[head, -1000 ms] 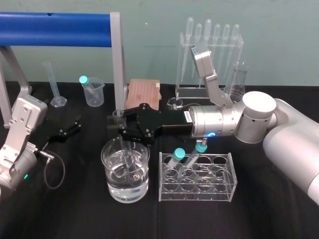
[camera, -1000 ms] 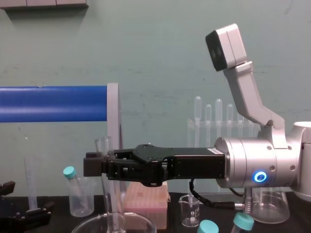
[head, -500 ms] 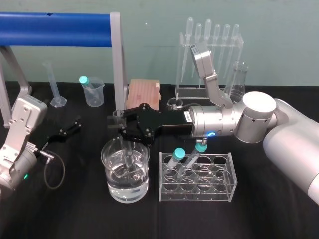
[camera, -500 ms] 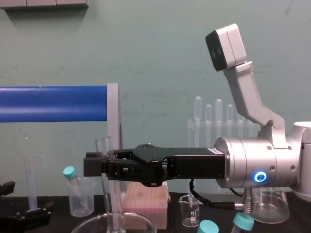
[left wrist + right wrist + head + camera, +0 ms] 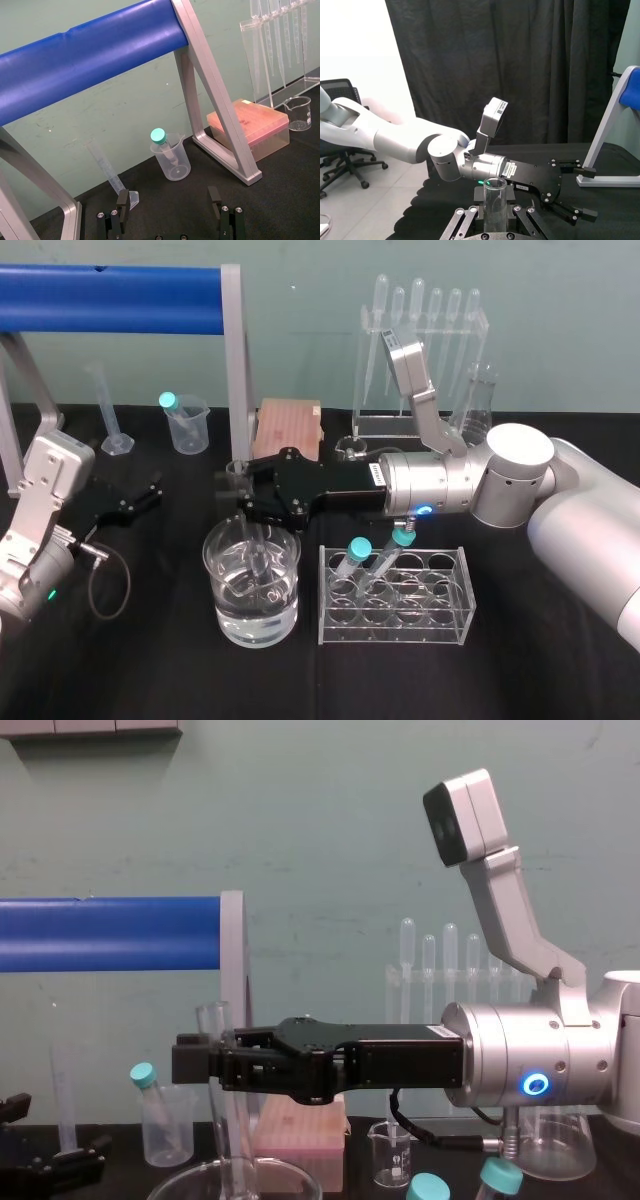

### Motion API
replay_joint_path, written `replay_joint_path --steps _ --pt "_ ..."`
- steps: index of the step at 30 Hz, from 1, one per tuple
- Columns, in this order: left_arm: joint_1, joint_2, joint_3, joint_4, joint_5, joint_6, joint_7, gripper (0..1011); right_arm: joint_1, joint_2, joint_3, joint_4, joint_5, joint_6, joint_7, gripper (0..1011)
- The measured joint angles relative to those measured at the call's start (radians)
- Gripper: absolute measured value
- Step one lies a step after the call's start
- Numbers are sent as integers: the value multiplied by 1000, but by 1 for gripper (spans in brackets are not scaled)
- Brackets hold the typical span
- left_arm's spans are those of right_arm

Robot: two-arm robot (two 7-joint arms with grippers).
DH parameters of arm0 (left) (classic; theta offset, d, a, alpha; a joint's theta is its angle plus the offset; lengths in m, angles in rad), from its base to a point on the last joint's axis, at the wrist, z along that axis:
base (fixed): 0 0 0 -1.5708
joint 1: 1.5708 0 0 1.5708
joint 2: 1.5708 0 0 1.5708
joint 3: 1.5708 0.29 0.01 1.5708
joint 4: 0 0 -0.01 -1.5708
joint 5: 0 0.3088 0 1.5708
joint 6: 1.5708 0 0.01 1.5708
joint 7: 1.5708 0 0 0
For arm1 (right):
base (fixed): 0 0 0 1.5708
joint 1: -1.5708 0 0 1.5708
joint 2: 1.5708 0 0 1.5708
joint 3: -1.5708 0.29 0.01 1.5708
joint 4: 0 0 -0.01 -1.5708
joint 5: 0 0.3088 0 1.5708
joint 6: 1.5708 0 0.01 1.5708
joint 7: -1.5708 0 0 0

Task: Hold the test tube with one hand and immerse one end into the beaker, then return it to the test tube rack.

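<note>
Your right tool (image 5: 243, 502) has the test tube (image 5: 214, 1020), btm end dipped in the beaker (image 5: 250, 625); left tool (image 5: 150, 492) parked, jaws wide.

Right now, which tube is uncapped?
The long clear glass test tube in the right tool, dipped into the wide glass beaker; the others wear teal caps.

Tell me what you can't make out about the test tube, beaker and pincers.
Test tube tip: head view, glare in the beaker glass blurs whether it touches bottom.
Beaker's body and liquid level: chest view, cut off by the bottom edge.
Right pincer contact on the tube: head view, its black body covers it.
Left pincer, parked open at left: left wrist view, bottom edge cuts off its base.
</note>
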Motion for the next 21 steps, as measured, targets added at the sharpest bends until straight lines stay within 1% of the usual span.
replay_joint_path --steps 21 --pt "0 0 0 0 0 0 0 1000 0 0 0 0 0 0 0 242"
